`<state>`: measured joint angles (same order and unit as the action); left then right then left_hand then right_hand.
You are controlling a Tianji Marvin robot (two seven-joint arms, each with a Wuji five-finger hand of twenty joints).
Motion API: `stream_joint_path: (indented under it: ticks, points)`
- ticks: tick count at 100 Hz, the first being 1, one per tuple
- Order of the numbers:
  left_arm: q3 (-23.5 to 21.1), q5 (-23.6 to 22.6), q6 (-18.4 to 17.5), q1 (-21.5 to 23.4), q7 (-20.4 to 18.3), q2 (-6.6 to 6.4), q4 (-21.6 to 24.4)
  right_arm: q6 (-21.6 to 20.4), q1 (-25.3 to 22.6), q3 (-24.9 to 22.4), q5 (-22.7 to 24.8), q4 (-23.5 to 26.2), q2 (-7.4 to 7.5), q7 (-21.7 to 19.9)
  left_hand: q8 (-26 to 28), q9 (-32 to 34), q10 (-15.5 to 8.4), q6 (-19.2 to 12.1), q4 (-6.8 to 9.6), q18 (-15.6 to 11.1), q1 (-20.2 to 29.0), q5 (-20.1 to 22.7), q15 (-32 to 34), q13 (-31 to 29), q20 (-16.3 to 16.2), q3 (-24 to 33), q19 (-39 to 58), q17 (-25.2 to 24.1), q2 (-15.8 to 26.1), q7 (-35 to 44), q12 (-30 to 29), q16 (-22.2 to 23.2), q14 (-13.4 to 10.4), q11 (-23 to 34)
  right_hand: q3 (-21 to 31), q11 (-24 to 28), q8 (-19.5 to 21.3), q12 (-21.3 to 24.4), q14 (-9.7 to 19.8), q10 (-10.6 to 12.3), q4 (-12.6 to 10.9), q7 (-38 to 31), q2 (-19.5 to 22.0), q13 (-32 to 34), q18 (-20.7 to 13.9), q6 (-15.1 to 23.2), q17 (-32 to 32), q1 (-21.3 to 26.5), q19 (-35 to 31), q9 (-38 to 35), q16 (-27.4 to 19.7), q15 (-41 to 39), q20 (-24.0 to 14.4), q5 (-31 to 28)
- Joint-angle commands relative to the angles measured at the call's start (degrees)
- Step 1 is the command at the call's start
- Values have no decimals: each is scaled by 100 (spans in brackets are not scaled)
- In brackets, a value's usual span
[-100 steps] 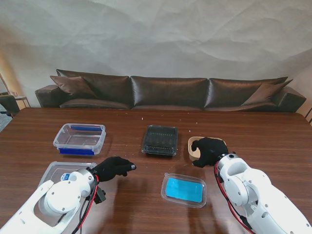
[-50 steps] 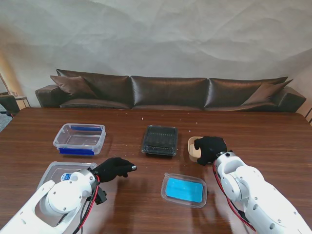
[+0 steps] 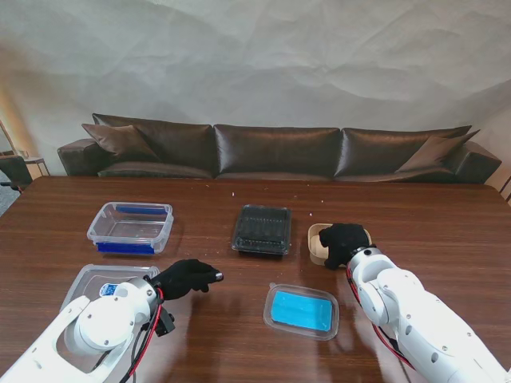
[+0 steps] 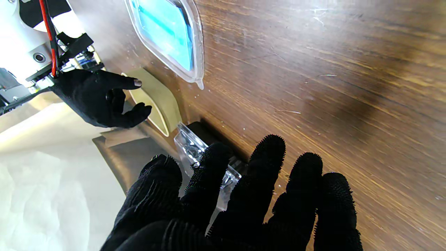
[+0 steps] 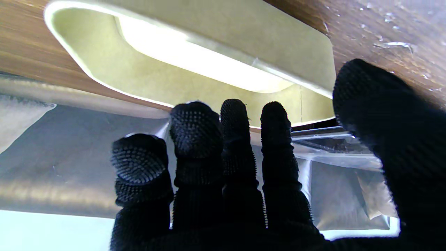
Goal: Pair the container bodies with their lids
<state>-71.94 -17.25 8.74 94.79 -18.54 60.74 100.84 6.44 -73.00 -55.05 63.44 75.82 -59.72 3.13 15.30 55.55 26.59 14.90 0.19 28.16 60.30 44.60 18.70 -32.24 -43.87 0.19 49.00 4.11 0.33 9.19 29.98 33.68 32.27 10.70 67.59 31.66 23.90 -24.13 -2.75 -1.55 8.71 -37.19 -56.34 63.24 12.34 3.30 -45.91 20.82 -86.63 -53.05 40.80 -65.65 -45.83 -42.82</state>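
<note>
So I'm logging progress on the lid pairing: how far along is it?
Only the black container looks paired yet. The clear tub and tan box stand uncovered; the blue lid and clear lid lie loose on the table. In hand: the right hand is over the tan box, fingers open. The left hand holds nothing. The other pairing remains.
</note>
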Motion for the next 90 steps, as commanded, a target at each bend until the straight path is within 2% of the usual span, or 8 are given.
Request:
stream_joint_path:
  ticks: [1,42,43,46,51,58,72,90]
  points:
    - [-12,-1,22,19,-122,2,43,17,61,81,-3,-109,-26,-12,42,-90,87,-15,-62,-249,-97,120,-82,83,8,-85,-75,-109,255,16,-53,-65,-34,-6,332,70,33,-81,64,51,165,-116,-375,255,-27,60,734,187,-366,-165,-27,-104,-133,-189]
    - [-58,-34,81,68,-159,-8,97,57,463,610,-94,-672,-48,355,42,-88,80,-23,-63,-247,-98,124,-84,86,-12,-86,-85,-111,257,16,-53,-61,-34,-4,607,121,92,-113,167,274,163,-425,-534,641,1,334,379,667,-437,-894,-76,-57,-37,-935]
    - [-59,-35,81,69,-159,-8,97,56,471,620,-94,-682,-49,365,42,-88,80,-26,-62,-247,-96,122,-84,86,-12,-85,-85,-111,258,16,-53,-61,-36,-4,599,131,93,-118,172,286,176,-440,-557,660,1,345,368,677,-439,-945,-76,-57,-34,-971]
    - [-62,-37,79,72,-160,-9,96,53,494,649,-96,-713,-51,397,41,-86,84,-22,-62,-247,-96,119,-83,84,-13,-85,-86,-111,256,15,-52,-60,-29,-4,631,79,-220,-157,175,298,536,-607,-627,708,3,385,336,775,-457,-1035,-63,-35,22,-1014]
    - [-65,-36,81,76,-160,-8,98,52,530,697,-104,-766,-57,460,41,-88,74,-14,-62,-247,-94,118,-84,89,-14,-84,-86,-110,257,15,-52,-60,-32,-4,621,29,-617,-280,182,317,891,-926,-734,785,19,464,271,919,-479,-1196,-56,-20,62,-1080]
    - [-71,-36,92,84,-164,-9,104,42,583,767,-101,-839,-61,551,42,-83,90,-18,-61,-247,-90,123,-82,87,-15,-84,-87,-110,252,17,-51,-59,-32,-2,593,-43,-890,-377,213,363,1149,-1262,-837,875,13,566,192,1050,-495,-1408,-57,-1,87,-1163]
    - [-89,-43,107,108,-170,-11,122,26,647,858,-128,-945,-75,695,42,-87,76,-15,-62,-247,-95,119,-82,87,-18,-85,-89,-110,261,15,-52,-59,-33,-4,552,-103,-1406,-598,223,422,1364,-2085,-989,1079,41,832,46,1327,-535,-1934,-41,-12,121,-1312]
    - [-104,-51,117,128,-162,-10,135,-109,680,911,-103,-1036,-81,939,42,-92,89,-18,-62,-247,-96,121,-81,82,-21,-86,-90,-110,259,16,-52,-59,-35,-6,734,172,-1548,-778,288,477,1281,-2586,-910,1227,95,1104,-221,1584,-592,-2571,106,-297,163,-1975]
